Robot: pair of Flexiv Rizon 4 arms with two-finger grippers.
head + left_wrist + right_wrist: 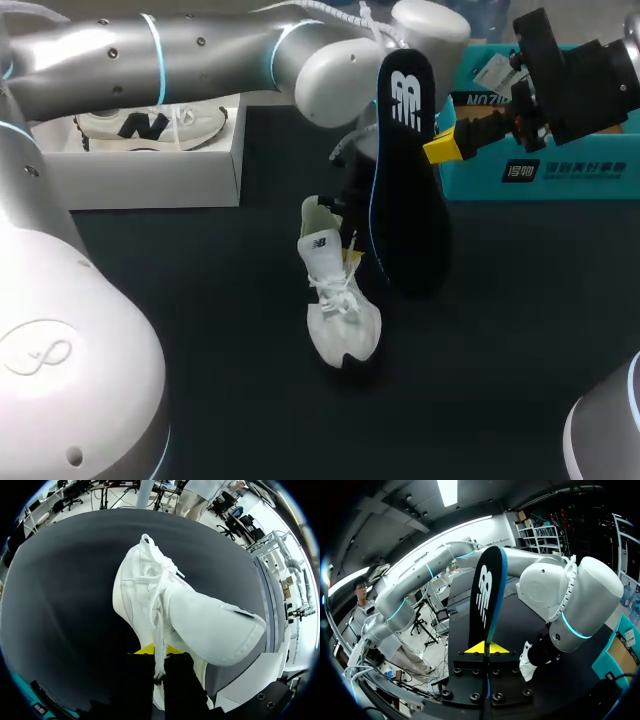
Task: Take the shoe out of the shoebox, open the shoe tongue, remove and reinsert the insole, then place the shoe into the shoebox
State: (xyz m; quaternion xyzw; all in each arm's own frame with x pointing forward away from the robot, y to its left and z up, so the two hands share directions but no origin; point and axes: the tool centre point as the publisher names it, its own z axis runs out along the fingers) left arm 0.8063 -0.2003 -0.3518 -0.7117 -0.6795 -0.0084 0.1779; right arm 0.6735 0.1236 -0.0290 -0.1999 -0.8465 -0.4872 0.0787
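At mid-table the shoe sits toe toward me, out of the white shoebox at the left. My left gripper pinches its upper by the laces, likely to steady it. The right gripper clamps the black insole upright just beside the shoe, apparently pulled free and ready for reinsertion

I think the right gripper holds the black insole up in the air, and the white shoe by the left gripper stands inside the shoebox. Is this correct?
Not fully. The white shoe by the left gripper stands on the dark table, outside the shoebox, as the head view shows. The right gripper does hold the black insole up in the air.
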